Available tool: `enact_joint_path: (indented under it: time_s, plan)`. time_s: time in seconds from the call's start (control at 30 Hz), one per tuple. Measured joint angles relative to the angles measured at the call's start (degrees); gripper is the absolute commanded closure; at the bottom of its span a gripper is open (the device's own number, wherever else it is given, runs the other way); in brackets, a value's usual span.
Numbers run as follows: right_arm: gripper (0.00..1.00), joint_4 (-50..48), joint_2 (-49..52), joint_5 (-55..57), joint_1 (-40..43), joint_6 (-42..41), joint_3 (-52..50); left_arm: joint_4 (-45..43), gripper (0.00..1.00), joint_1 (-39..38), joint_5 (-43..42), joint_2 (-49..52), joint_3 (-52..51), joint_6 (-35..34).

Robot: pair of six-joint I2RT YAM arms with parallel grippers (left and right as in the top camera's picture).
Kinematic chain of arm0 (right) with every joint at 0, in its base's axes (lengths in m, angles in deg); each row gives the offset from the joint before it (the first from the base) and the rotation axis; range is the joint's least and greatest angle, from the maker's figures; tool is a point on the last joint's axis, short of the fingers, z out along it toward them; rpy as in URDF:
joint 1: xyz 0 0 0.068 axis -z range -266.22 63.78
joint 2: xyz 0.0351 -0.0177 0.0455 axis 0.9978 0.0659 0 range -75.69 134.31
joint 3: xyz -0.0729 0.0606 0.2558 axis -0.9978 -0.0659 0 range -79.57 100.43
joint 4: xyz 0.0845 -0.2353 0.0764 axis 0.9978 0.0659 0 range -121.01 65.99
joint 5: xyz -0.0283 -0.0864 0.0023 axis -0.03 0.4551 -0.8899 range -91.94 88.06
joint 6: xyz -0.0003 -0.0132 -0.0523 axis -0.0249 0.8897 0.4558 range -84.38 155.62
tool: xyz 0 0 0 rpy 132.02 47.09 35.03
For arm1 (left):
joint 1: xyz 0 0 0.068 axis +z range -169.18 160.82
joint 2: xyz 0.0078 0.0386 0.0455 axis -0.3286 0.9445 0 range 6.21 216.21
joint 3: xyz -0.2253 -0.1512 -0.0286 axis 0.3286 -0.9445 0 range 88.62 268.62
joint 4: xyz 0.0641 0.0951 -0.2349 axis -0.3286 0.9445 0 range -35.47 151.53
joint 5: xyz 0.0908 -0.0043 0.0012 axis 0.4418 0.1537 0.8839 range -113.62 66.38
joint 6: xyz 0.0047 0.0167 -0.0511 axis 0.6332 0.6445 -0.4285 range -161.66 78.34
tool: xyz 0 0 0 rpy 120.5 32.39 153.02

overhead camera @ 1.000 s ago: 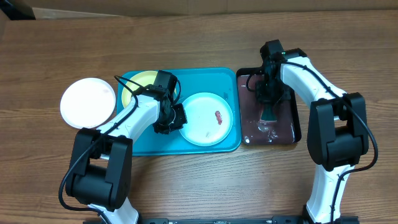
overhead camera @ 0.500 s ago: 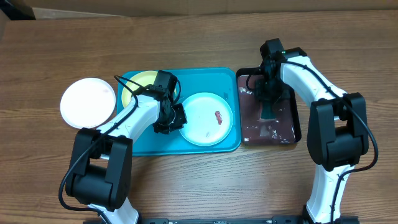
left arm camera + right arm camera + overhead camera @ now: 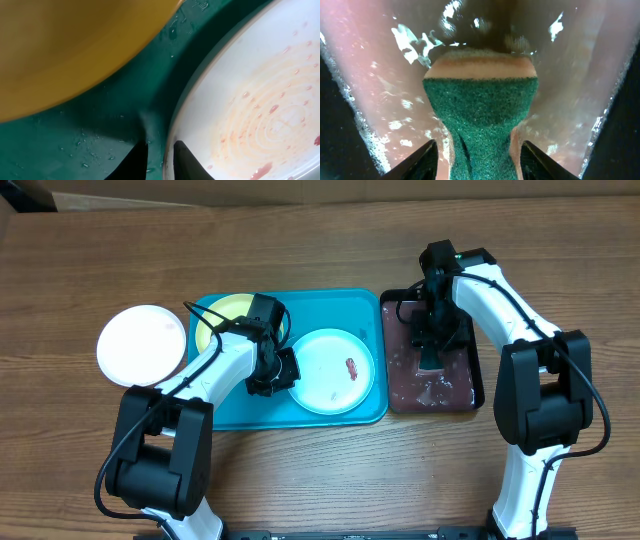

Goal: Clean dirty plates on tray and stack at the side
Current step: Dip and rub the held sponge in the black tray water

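– Wooden table [image 3: 320,240] under everything. What sits on it, biggest first?
– The turquoise tray [image 3: 340,308] in the middle. Just beside its right edge is a narrower black tray [image 3: 480,385] holding brownish liquid [image 3: 445,385].
– And the plates?
– Two lie in the turquoise tray. A yellow-green plate [image 3: 225,310] is in the far left corner, and a light blue plate [image 3: 330,375] is right of centre, near the front rim. A white plate [image 3: 142,345] rests on the table just beside the tray's left edge.
– The sponge?
– A green sponge [image 3: 480,110] sits in the black tray's liquid, pinched narrow at its waist.
– Grippers?
– The left gripper [image 3: 160,161] is part open around the left rim of the light blue plate, one finger on each side. The right gripper [image 3: 478,156] is released. Its fingers [image 3: 427,160] stand off both sides of the sponge, with a thin gap showing.
– Any dirt showing?
– A small red smear [image 3: 351,368] on the light blue plate. The left wrist view also shows faint pinkish rings there.
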Motion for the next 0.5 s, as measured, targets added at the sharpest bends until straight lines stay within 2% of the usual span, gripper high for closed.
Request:
enact_joint_path:
  time_s: [0.3,0.5]
  plan:
    - [0.47,-1.3,0.0,0.0,0.0,0.0,-1.1,0.4,0.8,0.0,0.0,0.0,0.0,0.0]
    - [0.57,-1.8,0.0,-0.1,0.0,-0.2,-2.3,0.4,0.79,0.0,0.0,0.0,0.0,0.0]
